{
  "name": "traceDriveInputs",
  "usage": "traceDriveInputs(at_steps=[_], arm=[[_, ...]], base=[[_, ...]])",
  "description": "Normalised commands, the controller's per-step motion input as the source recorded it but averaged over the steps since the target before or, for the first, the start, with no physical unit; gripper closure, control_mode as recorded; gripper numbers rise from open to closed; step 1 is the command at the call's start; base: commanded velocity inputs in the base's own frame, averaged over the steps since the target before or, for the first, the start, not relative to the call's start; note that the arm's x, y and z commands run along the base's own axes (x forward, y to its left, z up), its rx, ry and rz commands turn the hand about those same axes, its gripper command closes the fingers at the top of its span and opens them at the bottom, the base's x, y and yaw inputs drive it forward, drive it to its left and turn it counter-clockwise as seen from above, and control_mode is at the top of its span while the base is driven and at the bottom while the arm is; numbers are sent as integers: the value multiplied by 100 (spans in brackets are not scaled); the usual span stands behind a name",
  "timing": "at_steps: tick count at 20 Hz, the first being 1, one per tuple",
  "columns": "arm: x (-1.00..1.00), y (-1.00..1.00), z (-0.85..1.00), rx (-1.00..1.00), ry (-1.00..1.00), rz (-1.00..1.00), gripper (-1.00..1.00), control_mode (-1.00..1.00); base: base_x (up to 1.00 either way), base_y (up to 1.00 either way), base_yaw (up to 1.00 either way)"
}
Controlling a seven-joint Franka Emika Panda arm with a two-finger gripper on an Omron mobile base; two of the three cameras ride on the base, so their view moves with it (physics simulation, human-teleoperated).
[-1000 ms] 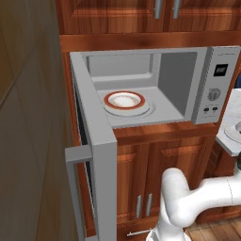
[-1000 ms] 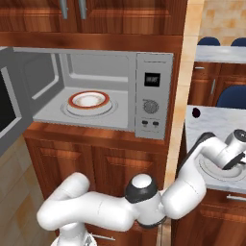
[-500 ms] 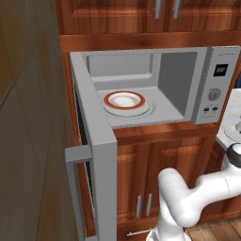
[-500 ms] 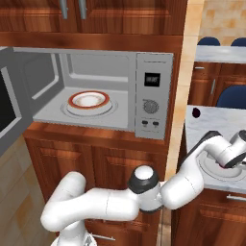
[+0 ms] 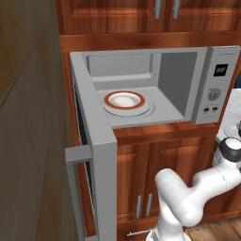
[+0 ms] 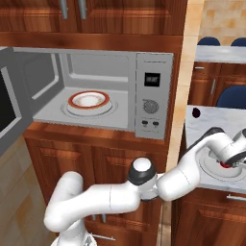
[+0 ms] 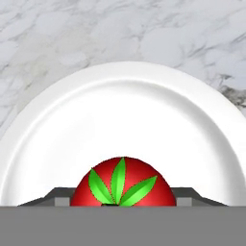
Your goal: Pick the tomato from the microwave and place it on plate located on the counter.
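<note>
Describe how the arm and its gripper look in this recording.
The arm is glossy white with thick, rounded, tube-like links and dark grey to black joint caps, one capped in light grey. No cables or markings show. The gripper is white with small dark finger tips.

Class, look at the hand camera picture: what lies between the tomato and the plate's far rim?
Nothing: in the hand view, bare white plate stretches from the tomato to the rim.

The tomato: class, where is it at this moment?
In the hand view the tomato sits low at centre, over the white plate on the marbled counter, between the claw tips.
</note>
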Motion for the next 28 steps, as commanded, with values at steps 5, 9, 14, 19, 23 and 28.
traceDriveInputs(at_steps=[5, 9, 14, 19, 23, 28], arm=[[-1, -1, 0, 0, 0, 0, -100, -100], [-3, 12, 12, 0, -4, 0, -100, -100], [-33, 29, 18, -5, -20, 0, -100, -100], [-82, 73, 2, -18, -30, 2, -100, -100], [-100, 100, 0, -24, -23, 1, -100, -100], [-88, 100, 1, -27, -12, 0, -100, -100]], base=[[0, 0, 0], [0, 0, 0], [0, 0, 0], [0, 0, 0], [0, 0, 0], [0, 0, 0]])
